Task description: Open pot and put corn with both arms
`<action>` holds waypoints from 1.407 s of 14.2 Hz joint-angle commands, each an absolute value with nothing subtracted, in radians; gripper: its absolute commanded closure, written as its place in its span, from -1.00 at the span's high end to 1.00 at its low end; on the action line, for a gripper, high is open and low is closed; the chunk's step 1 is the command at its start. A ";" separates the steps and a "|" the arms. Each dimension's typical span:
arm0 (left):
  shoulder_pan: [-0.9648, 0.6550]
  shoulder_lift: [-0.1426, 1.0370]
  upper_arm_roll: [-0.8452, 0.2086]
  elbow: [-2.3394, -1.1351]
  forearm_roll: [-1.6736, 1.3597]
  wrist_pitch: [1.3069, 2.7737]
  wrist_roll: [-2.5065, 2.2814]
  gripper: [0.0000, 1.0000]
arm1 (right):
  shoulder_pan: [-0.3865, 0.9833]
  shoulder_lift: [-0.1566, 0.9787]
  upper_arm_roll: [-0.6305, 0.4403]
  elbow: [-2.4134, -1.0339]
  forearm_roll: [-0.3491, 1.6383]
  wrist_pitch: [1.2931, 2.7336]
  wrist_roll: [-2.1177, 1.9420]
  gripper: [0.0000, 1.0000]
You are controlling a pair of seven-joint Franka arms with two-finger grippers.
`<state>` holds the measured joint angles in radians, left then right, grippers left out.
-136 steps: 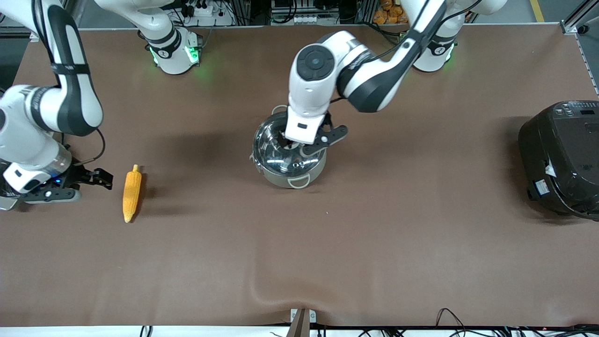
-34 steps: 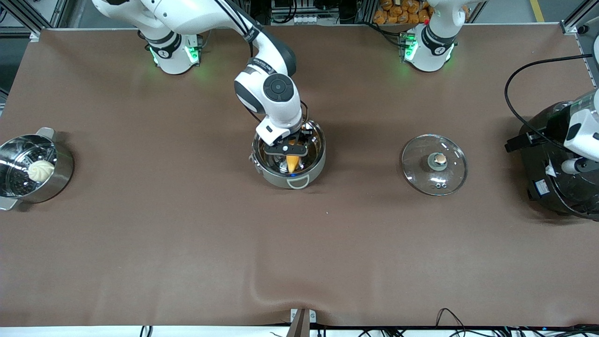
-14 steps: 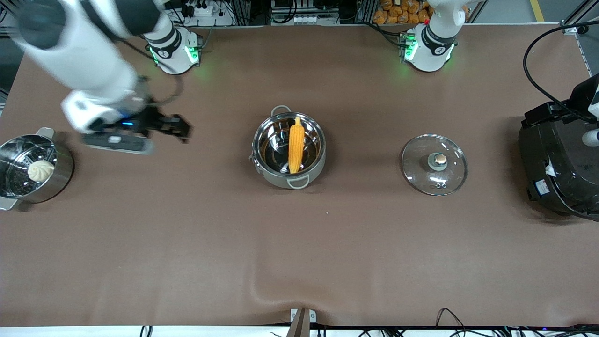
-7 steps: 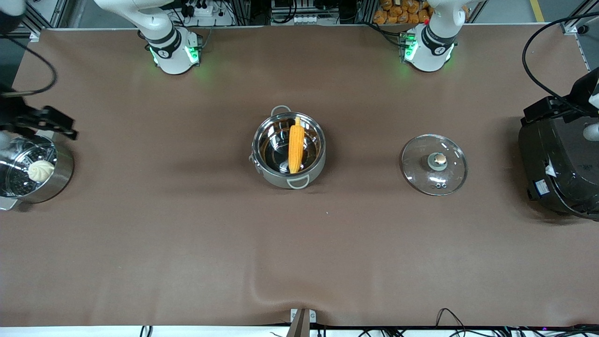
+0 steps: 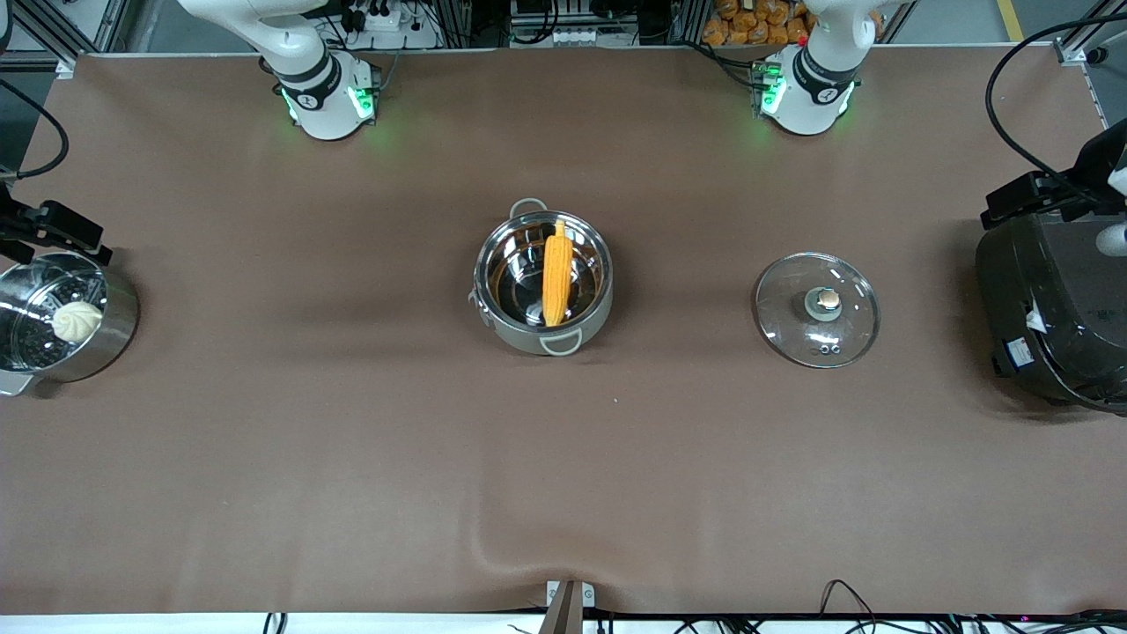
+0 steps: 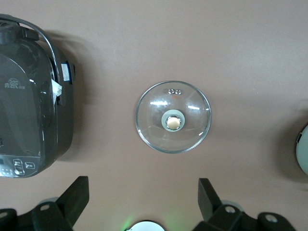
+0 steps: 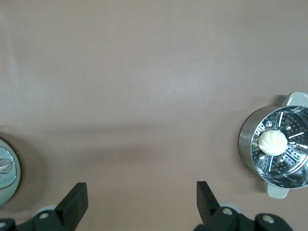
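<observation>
The pot [image 5: 518, 338] stands open in the middle of the table. The corn [image 5: 556, 273] lies in it, leaning across the bowl with its stub at the rim nearer the robots. The glass lid [image 5: 817, 310] lies flat on the cloth toward the left arm's end, knob up; it also shows in the left wrist view [image 6: 173, 117]. My right gripper [image 5: 55, 231] is open and empty, up over the steamer pot's rim. My left gripper [image 5: 1037, 198] is open and empty, up over the black cooker. Both jaws stand wide in the wrist views [image 6: 143, 202] [image 7: 142, 202].
A steel steamer pot [image 5: 119, 326] with a white bun [image 5: 76, 321] stands at the right arm's end; it also shows in the right wrist view [image 7: 250, 144]. A big black cooker [image 5: 1048, 317] stands at the left arm's end, also in the left wrist view [image 6: 29, 96].
The lid came off the pot and was laid on the cloth. The corn went into the pot. My right gripper let go and has swung away to above the steamer pot.
</observation>
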<state>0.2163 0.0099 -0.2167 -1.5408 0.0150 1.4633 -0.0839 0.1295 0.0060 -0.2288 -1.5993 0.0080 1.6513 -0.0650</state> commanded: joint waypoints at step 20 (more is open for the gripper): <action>-0.012 0.000 -0.046 -1.539 -0.006 1.460 -0.017 1.00 | 0.138 -0.029 -0.207 -1.594 0.026 1.491 -0.052 1.00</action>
